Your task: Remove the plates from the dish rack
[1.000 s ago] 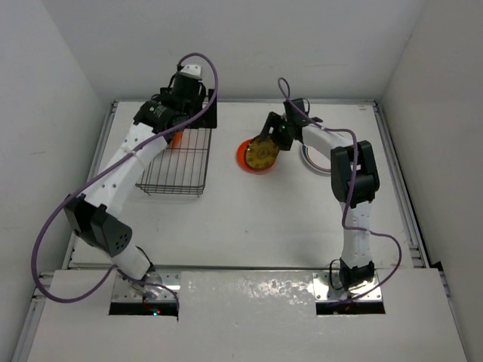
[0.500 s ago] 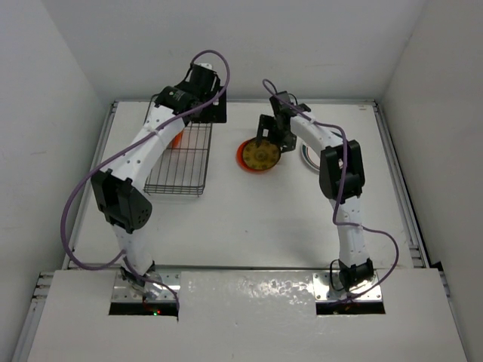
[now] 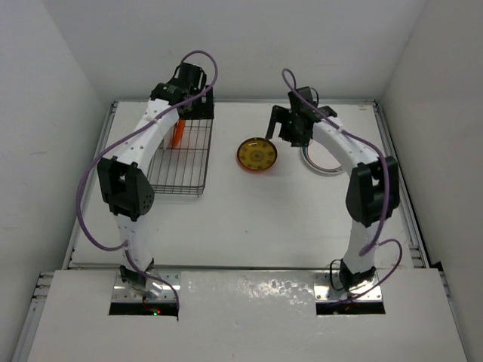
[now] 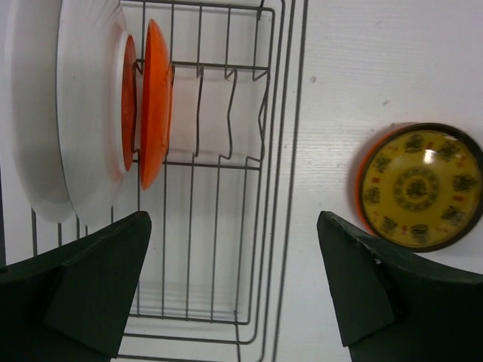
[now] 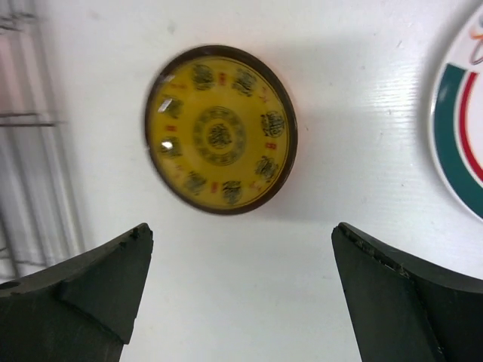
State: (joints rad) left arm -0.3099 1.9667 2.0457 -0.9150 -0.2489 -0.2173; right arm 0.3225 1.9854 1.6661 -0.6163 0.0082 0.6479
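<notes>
Noted left hand (image 4: 232, 222) spread, empty, over dish rack (image 3: 179, 170) with orange plates (image 4: 153, 98) upright; right hand (image 5: 243, 228) spread, empty, above yellow plate (image 5: 219, 128) flat on counter (image 3: 264, 219).

The yellow plate (image 5: 220, 129) is showing a dark brown rim, a round ornament in its centre and a ring of small dark medallions with tiny red marks between them. The white plate (image 5: 460, 143) is carrying a broad teal band and a thinner red line inside it. In the dark wire dish rack (image 4: 219, 162), orange plates (image 4: 155, 105) are glowing against plain white plates (image 4: 83, 113). The table (image 5: 226, 286) is looking white.
</notes>
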